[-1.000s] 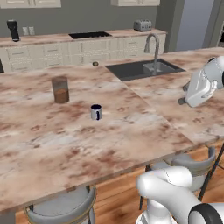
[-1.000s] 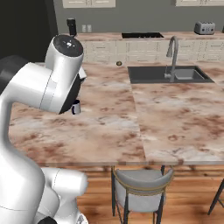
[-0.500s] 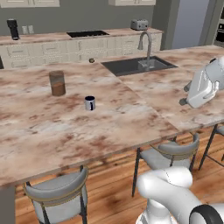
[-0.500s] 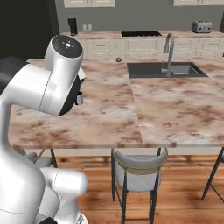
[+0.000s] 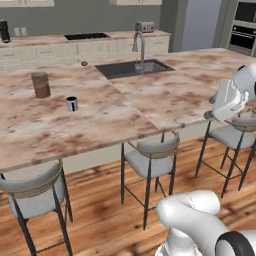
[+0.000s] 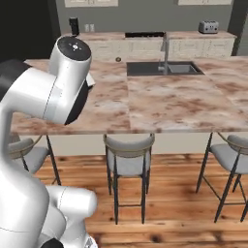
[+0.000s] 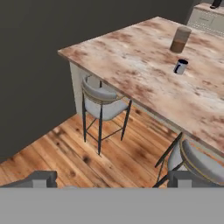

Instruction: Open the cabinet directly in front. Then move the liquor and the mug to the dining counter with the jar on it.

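The small grey mug (image 5: 72,103) with a navy inside stands on the wide marble dining counter (image 5: 150,102), a little in front of the glass jar (image 5: 41,84) with brown contents. In the hand view the mug (image 7: 180,66) and jar (image 7: 180,39) sit far off on the counter (image 7: 131,57). My gripper (image 5: 209,115) hangs beyond the counter's near right edge, above a stool. It is open (image 7: 112,178), its fingertips (image 7: 41,177) wide apart with nothing between them. The liquor is out of view. Only the lower edges of cream wall cabinets (image 5: 25,2) show.
A sink with a faucet (image 5: 132,69) is set into the counter. Stools (image 5: 150,155) (image 6: 127,155) (image 7: 103,98) line its near side over wood floor. On the back counter stand a toaster (image 5: 144,26) and a tall black object (image 5: 4,31). A wall oven (image 5: 245,30) is far right.
The whole picture has shifted: the base has backed away from the dining counter, bringing stools and floor into view. Mug and jar keep their places on the counter.
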